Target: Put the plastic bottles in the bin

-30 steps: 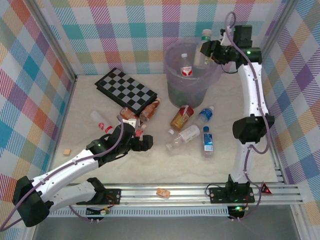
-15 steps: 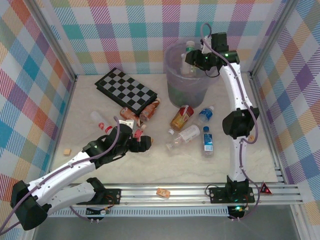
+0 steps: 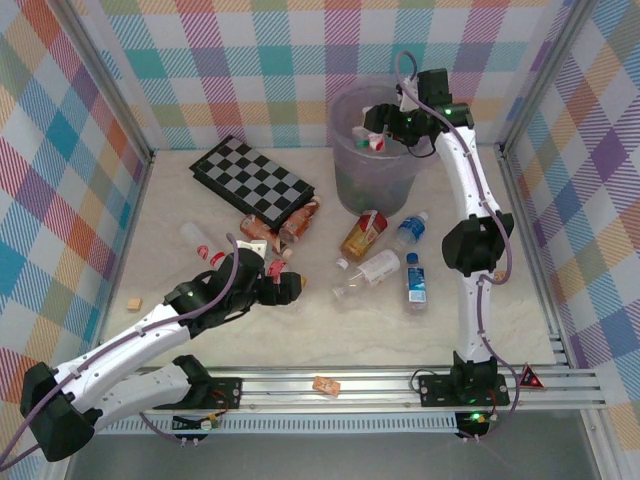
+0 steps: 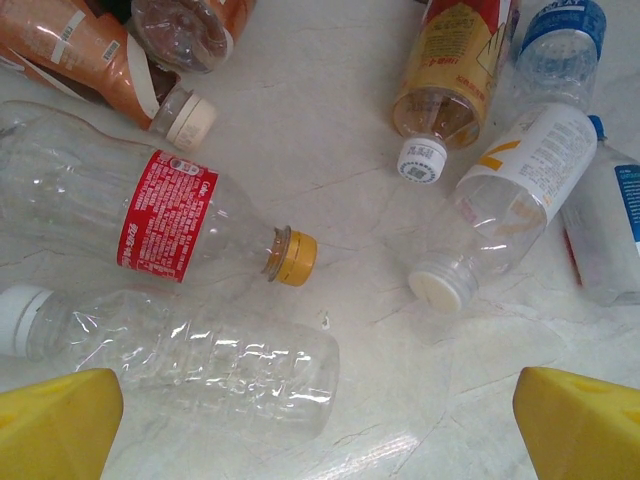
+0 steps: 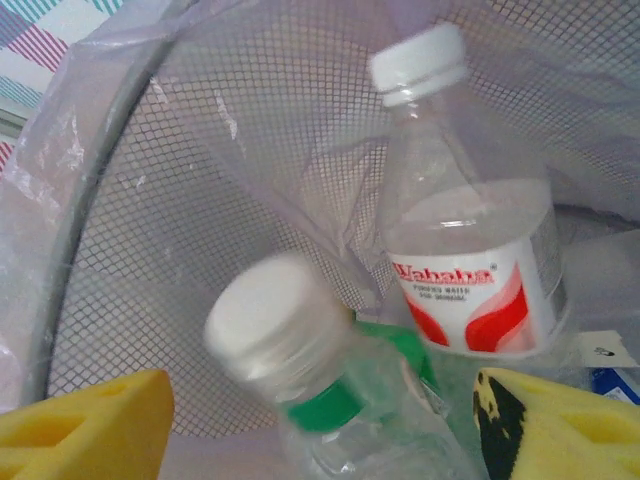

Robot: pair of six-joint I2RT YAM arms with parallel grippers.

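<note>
My right gripper (image 3: 376, 130) hangs over the bin's (image 3: 372, 185) mouth. In the right wrist view its yellow fingers stand apart, and a clear bottle with a green label and white cap (image 5: 320, 390) is blurred between them, loose above the bin's mesh wall (image 5: 180, 200). A red-and-white-labelled bottle (image 5: 465, 240) stands inside. My left gripper (image 3: 289, 286) is open, low over the table, nothing between its fingers. Below it lie a plain clear bottle (image 4: 200, 350), a red-labelled bottle (image 4: 150, 215), a white-labelled bottle (image 4: 500, 205) and an orange-labelled one (image 4: 455, 70).
A folded checkerboard (image 3: 252, 180) lies left of the bin. More bottles lie right of centre, among them a blue-labelled one (image 3: 416, 282). Small orange cubes sit at the left wall (image 3: 132, 302) and on the front rail (image 3: 325, 384).
The right arm swung left from beside the bin's right rim to over its mouth, then its jaws opened and the green-labelled bottle came loose. The left arm crept slightly left.
</note>
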